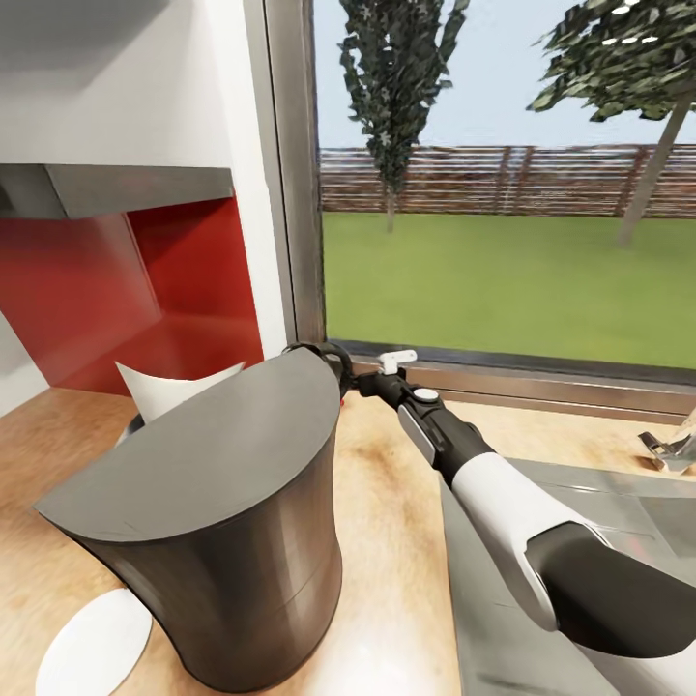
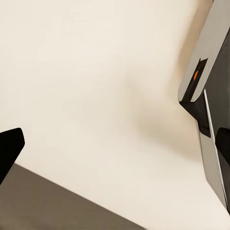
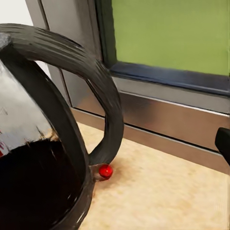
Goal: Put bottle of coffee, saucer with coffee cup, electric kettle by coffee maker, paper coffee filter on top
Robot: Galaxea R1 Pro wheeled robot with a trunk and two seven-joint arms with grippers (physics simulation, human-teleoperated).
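A big dark grey electric kettle (image 1: 222,541) stands on the wooden countertop (image 1: 387,541), close in front of the head camera. Its black loop handle (image 3: 103,91) has a red button (image 3: 105,170) at its foot. My right gripper (image 1: 360,379) is just behind that handle and open, with one fingertip (image 3: 223,143) at the edge of the wrist view, apart from the handle. A white paper filter (image 1: 179,387) pokes up behind the kettle; what it rests on is hidden. A white saucer (image 1: 92,643) lies beside the kettle's base. My left gripper (image 2: 115,143) is open over a cream surface.
A steel sink (image 1: 580,483) with a tap (image 1: 667,449) takes up the counter at the right. The window sill (image 1: 522,382) runs along the back. A red backsplash (image 1: 145,290) and an overhead cabinet (image 1: 116,97) close off the left. A metal-edged dark object (image 2: 206,110) stands near my left gripper.
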